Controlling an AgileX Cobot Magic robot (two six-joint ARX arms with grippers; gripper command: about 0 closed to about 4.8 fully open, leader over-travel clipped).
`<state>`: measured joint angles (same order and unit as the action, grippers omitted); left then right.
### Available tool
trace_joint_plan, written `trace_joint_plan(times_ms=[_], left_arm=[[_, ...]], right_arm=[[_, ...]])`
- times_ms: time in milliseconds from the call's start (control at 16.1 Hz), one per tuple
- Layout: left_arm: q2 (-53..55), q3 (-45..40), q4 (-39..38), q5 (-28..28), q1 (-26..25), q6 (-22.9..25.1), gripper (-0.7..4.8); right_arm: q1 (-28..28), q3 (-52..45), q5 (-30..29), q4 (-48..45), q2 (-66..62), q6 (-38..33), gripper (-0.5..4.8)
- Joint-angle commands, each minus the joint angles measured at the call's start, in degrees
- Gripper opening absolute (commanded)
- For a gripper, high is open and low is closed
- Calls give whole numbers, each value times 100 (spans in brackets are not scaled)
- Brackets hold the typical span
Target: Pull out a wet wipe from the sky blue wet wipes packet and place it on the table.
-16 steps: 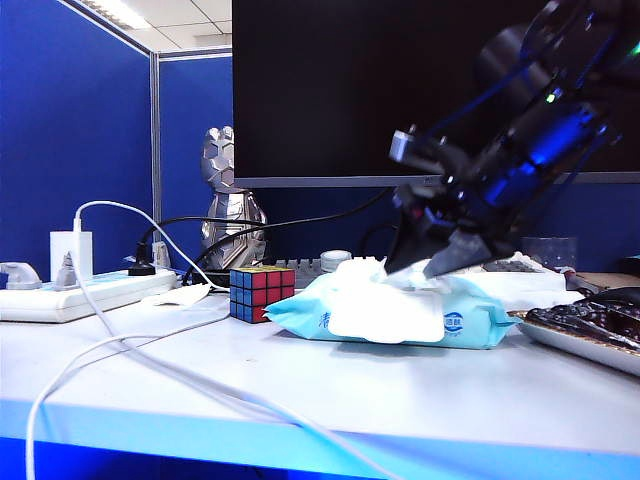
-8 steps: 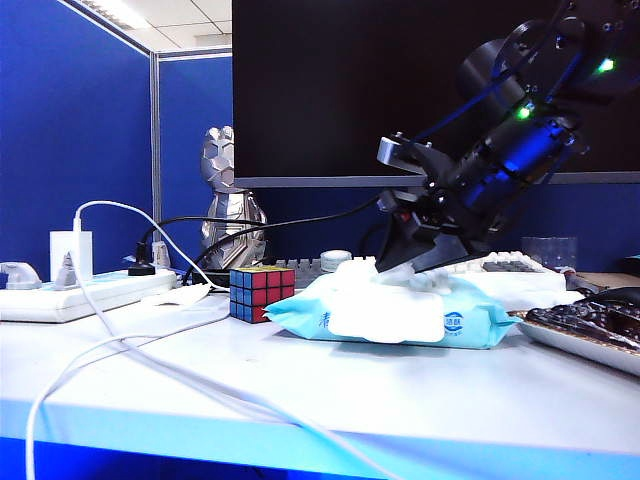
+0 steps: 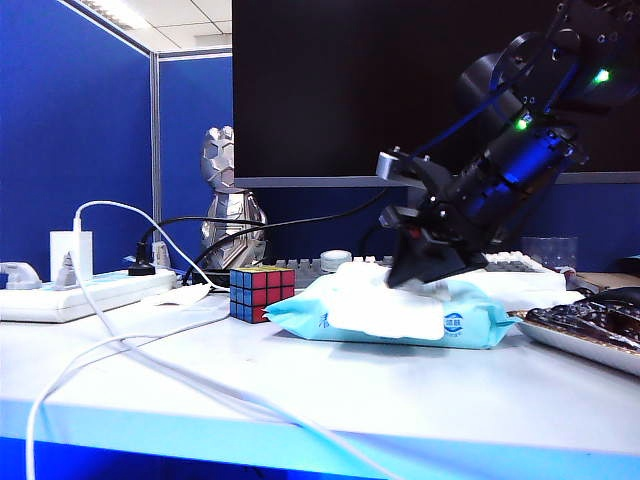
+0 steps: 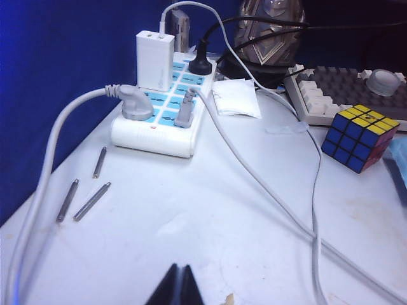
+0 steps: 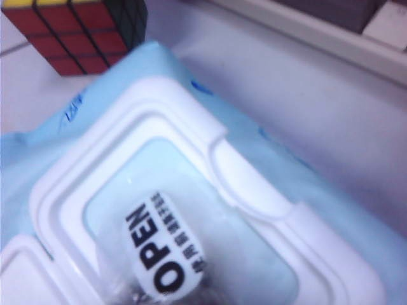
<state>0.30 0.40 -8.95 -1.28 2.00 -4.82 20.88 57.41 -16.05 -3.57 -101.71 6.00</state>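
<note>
Reaching onto the sky blue wet wipes packet [image 3: 390, 312] at centre frame on the counter [image 3: 300, 375], the right tool [image 3: 418, 283] sits at its opening, grip on the wet wipe [image 3: 362, 272] untellable; next, pinch and lift; the left tool [image 4: 178, 287], closed and empty, hangs apart.

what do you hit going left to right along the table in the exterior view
power strip → rubik's cube → sky blue wipes packet, with the right claw down on its top → dark tray at the right edge
</note>
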Motion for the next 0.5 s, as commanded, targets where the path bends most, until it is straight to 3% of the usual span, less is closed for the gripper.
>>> trace_joint_plan(times_ms=[62,498], left_arm=[[-20,-11,-37,-2,-4,-11,-1],[-20,-11,-37,-2,-4,-11,-1]], right_arm=[[7,76,0,-37,20,24,-4],[7,1637,-103,837,120,24,-4]])
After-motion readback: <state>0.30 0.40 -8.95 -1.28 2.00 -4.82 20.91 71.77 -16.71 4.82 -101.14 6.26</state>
